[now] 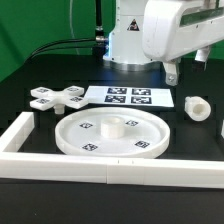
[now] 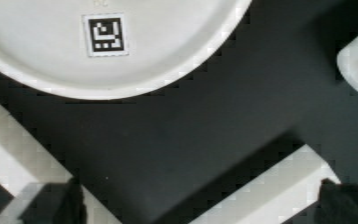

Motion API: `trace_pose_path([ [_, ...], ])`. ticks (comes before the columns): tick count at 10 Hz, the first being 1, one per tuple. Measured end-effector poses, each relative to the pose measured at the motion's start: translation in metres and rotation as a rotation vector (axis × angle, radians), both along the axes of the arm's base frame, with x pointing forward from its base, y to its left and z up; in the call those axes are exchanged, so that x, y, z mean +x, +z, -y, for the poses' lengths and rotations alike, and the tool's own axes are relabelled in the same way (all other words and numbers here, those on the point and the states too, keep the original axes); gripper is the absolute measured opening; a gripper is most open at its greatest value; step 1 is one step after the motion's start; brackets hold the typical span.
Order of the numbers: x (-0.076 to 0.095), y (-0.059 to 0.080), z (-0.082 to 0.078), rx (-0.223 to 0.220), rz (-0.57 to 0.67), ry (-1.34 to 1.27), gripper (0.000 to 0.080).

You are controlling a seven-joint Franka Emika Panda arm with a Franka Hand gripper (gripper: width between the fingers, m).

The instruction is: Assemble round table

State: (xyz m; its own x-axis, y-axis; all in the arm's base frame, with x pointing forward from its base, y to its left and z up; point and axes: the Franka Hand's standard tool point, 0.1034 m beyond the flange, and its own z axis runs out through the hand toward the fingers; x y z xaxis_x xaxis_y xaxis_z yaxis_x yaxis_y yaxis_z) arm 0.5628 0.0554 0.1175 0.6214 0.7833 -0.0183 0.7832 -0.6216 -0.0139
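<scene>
The large rimmed round disc (image 1: pixel 110 135) lies flat in the middle of the table, with a raised hub at its centre. Part of it, with one tag, shows in the wrist view (image 2: pixel 105 40). The cross-shaped piece (image 1: pixel 57 97) lies behind it toward the exterior view's left. The short cylinder leg (image 1: pixel 197 107) lies on its side toward the exterior view's right. My gripper (image 1: pixel 186 66) hangs well above the table at the back right, higher than the leg. It is open and empty, and its two dark fingertips (image 2: pixel 51 205) stand far apart in the wrist view.
The marker board (image 1: pixel 127 96) lies flat behind the disc. The long white square-bar frame (image 1: pixel 100 168) runs along the front and up the exterior view's left side. Its bars cross the wrist view (image 2: pixel 247 185) as white diagonal bands. The arm's base stands at the back.
</scene>
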Motion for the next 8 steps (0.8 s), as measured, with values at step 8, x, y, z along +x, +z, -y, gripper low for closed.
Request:
trace_pose_path([
  [8,-0.022,-0.038,0.056,0.002,0.067,0.186,0.0650],
])
